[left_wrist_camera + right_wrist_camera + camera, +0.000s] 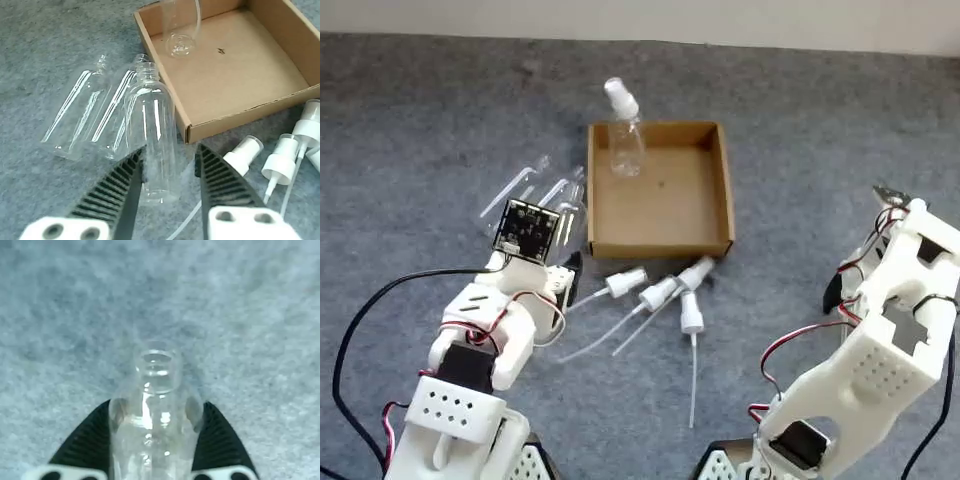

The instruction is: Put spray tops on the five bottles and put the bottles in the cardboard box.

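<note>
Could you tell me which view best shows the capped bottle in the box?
High view: the capped bottle stands whole, spray top on. Left wrist view catches just its base; right wrist view faces another bottle.

Your left arm (485, 345) is stretched forward with its wrist bent down. Your left gripper (170, 150) points downward and keeps its two black ribbed fingers (125, 185) spread apart. Your right arm (890, 345) stands folded on the other side, its wrist turned inward. Your right gripper (156, 407) is clamped on a clear bottle (156, 367), with one finger pressing on each side of it.
</note>
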You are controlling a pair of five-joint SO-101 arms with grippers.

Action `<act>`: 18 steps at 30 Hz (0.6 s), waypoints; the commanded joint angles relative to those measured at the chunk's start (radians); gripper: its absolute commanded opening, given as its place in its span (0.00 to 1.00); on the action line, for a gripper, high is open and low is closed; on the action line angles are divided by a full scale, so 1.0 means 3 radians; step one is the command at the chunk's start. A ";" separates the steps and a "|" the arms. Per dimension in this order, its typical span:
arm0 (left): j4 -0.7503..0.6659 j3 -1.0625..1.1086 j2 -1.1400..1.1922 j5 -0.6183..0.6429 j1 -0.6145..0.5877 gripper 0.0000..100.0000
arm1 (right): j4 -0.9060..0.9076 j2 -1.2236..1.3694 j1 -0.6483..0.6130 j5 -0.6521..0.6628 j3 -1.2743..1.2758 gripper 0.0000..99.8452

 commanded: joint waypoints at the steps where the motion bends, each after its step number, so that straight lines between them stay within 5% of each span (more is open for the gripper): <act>1: 0.0010 -0.0156 0.0038 -0.0005 -0.0028 0.12 | 0.0279 -0.0038 -0.0125 -0.0036 -0.0187 0.13; 6: 0.0010 -0.0156 0.0033 -0.0005 -0.0028 0.12 | 0.0627 -0.0033 -0.0228 -0.0061 -0.0703 0.22; 18: 0.0010 -0.0156 0.0033 -0.0005 -0.0028 0.12 | 0.0621 -0.0003 -0.0253 0.0118 -0.0979 0.23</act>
